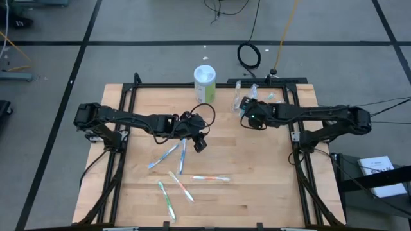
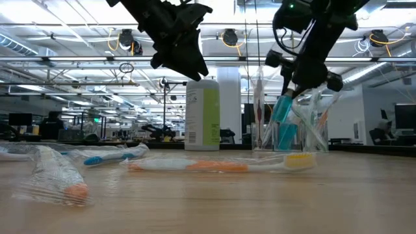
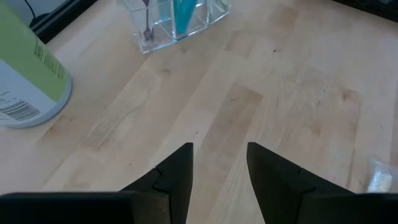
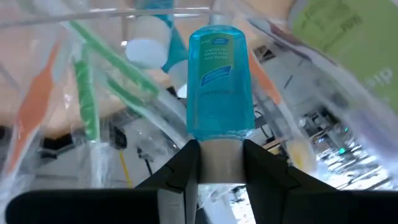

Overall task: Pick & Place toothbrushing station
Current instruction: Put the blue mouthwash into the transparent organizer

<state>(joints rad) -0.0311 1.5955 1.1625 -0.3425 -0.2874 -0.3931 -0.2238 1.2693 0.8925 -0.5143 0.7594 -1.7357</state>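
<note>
A clear plastic cup (image 1: 247, 96) stands at the table's far right and holds toothbrushes and a teal bottle (image 2: 286, 138). My right gripper (image 2: 300, 88) is just above it, shut on a small teal bottle. That bottle slants down at the cup's mouth (image 2: 292, 127). Several wrapped toothbrushes (image 1: 182, 156) lie flat on the wood in the near middle. My left gripper (image 3: 219, 177) hangs open above bare table near the centre (image 1: 202, 125), with nothing between its fingers. My right gripper pinches the bottle's pale end (image 4: 221, 163) between its two fingers. The fingers slant downward toward the cup, in line with the bottle. The teal body (image 2: 283, 109) points down and away from them, among the toothbrushes. I cannot tell whether it touches the cup.
A tall white-and-green canister (image 1: 205, 82) stands upright at the far middle, left of the cup. The loose toothbrushes (image 2: 214, 166) spread across the near half. A black frame rail (image 1: 212, 86) runs along the table's far edge. Bare wood (image 1: 270, 167) lies at the near right.
</note>
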